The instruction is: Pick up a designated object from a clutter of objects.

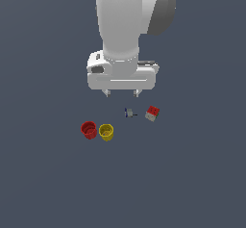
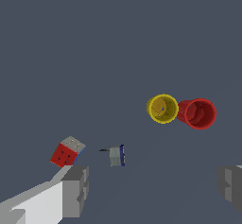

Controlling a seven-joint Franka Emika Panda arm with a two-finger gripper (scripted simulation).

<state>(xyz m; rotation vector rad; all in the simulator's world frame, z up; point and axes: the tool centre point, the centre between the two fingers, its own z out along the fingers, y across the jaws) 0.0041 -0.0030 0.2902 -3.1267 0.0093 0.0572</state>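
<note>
Plain slate-grey floor [image 1: 43, 183], featureless backdrop

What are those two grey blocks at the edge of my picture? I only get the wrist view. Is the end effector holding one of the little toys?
Observer: They are its fingers. In the exterior view the end effector hangs open, empty, clear of every item.
Operator: What is behind it?
Observer: A thick white arm, running out of the top of that picture.
Operator: Is it lined up with the yellow cup?
Observer: No. The yellow cup sits toward the exterior view's left of it, next to the red cup; the grey-blue piece shows nearer the fingers.
</note>
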